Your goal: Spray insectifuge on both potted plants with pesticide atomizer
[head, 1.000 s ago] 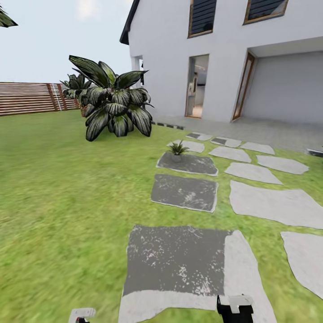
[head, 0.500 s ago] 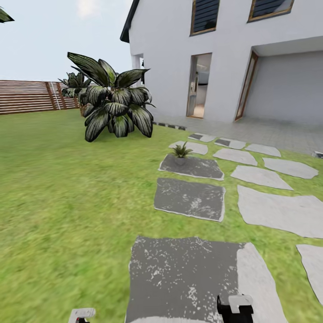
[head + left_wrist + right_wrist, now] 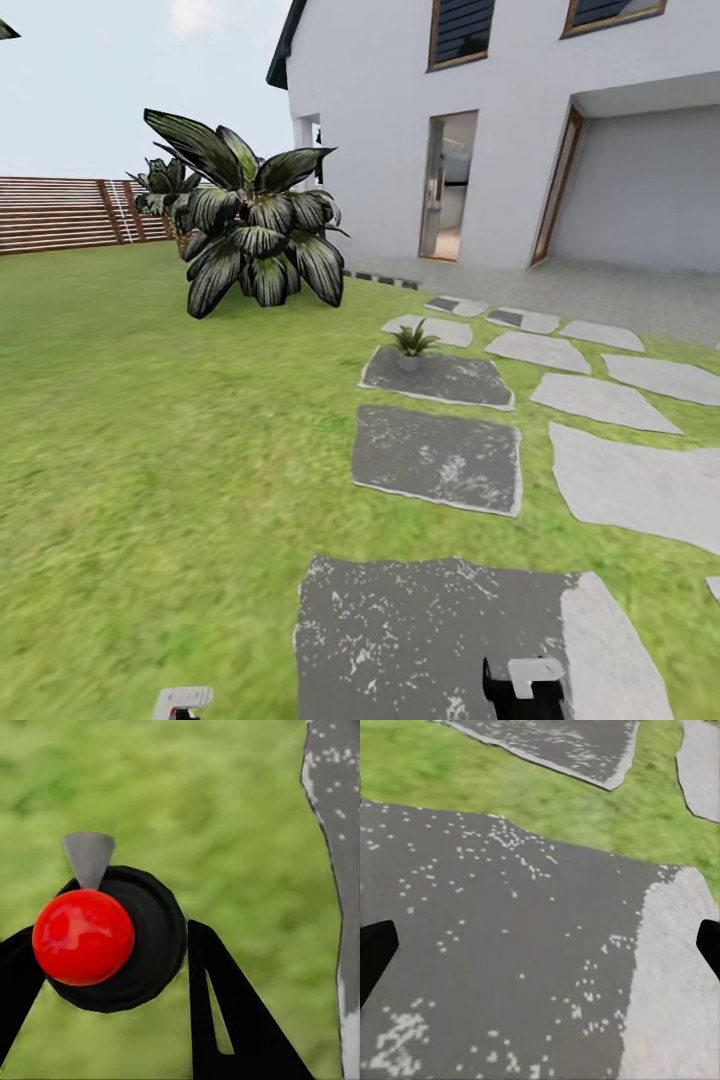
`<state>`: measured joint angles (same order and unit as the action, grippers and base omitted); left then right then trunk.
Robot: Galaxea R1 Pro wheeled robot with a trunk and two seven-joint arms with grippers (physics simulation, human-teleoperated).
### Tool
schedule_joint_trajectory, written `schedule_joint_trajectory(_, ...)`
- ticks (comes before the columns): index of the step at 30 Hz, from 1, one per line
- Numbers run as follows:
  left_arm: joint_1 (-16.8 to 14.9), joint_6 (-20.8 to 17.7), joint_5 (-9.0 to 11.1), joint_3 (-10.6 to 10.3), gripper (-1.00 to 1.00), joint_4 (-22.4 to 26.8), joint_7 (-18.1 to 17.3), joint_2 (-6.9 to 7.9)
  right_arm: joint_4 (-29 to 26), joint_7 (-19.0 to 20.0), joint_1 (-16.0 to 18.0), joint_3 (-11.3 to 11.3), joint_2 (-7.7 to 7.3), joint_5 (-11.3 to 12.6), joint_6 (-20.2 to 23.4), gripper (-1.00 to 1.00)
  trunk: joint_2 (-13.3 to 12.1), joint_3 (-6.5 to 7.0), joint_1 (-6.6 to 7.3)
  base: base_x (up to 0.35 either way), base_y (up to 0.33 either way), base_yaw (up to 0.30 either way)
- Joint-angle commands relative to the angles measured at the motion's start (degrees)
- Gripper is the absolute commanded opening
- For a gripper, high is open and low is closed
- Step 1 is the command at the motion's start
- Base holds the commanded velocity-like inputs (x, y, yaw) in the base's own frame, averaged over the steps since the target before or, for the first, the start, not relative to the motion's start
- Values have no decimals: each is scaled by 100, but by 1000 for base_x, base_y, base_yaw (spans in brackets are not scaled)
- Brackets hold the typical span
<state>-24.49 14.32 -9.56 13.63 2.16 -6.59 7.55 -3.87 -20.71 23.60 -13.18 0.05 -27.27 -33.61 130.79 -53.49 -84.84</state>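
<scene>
One potted plant point(image 3: 411, 343), a small green rosette in a grey pot, stands on a dark stepping stone point(image 3: 437, 378) ahead, in front of the white house. In the left wrist view my left gripper point(image 3: 112, 934) is shut on the pesticide atomizer point(image 3: 142, 937), seen end-on as a round black body with a red knob and a grey nozzle, over the lawn. My right gripper point(image 3: 540, 949) is open, its fingers wide apart over a dark stone. The wrists of the left gripper point(image 3: 181, 702) and right gripper point(image 3: 525, 688) peek in at the bottom edge of the head view.
A big dark bush point(image 3: 255, 225) stands on the lawn at the left, with a brown slatted fence point(image 3: 60, 214) behind it. Pale stepping stones point(image 3: 640, 480) lead right toward the house's paved entrance point(image 3: 600, 285). Green lawn point(image 3: 150, 450) spreads to the left.
The whole view has shifted: the stepping stones and the potted plant have slid down and right and look nearer, so the camera has moved. Both wrists keep their places in the picture.
</scene>
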Motion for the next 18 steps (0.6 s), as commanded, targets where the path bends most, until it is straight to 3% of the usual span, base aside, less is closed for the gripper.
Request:
schedule_joint_trajectory(1, -3, 18, -55, 49, -100, -5, -18, 1, 7, -29, 4, -35, -2, -60, -14, 100, 2, -5, -2, 323, 123, 0)
schedule_joint_trajectory(12, -3, 18, -63, 51, -100, -5, -18, 1, 121, -21, 4, -35, 23, -52, -14, 100, 2, -5, -2, 327, 109, -9)
schedule_joint_trajectory(18, -3, 18, -57, 52, -100, -5, -18, 1, 141, -20, 4, -35, 22, -51, -22, 100, 2, -5, -2, 336, 74, -263)
